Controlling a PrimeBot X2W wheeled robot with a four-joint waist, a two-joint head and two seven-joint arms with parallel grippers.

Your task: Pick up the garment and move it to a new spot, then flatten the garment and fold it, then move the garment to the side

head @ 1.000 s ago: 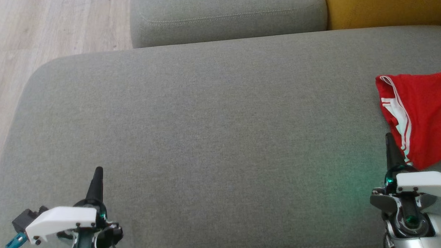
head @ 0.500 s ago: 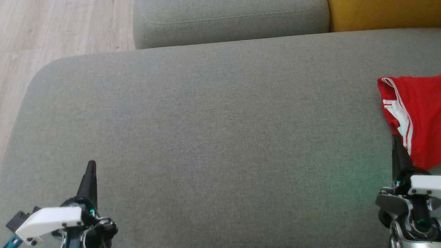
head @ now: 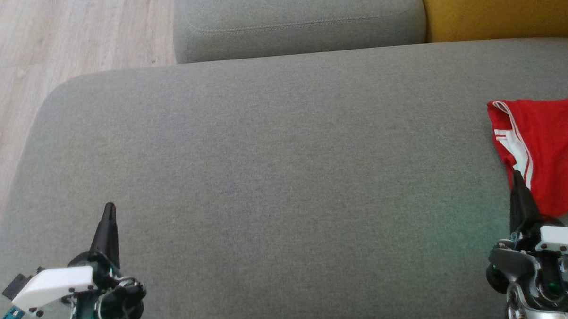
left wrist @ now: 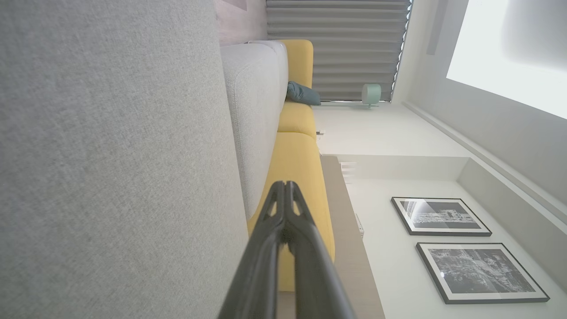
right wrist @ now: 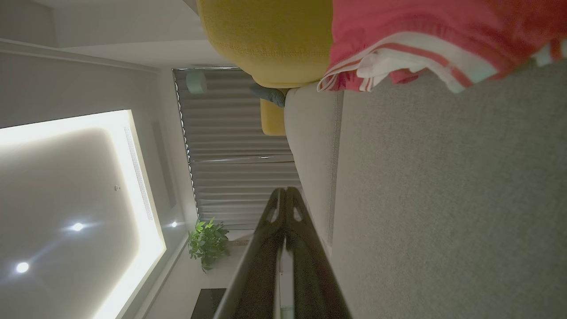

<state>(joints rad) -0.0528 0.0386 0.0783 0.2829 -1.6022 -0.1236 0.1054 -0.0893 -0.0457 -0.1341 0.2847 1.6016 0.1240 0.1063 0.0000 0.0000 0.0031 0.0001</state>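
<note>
Left pincer [head: 109,209] and right pincer [head: 517,177]: both pressed together, pinching nothing. Over the last second, slid outward toward the sides of the head view, left one more clearly. Slight camera shift in there too, so not reading more into it. Red shorts [head: 548,145] parked at the right edge of the grey sofa seat [head: 275,178], partly cut off by the frame, white-striped edge facing centre, just past the right pincer tip. Touching or not, cannot tell. Looks folded and set aside, so probably backing off after the final step.
</note>
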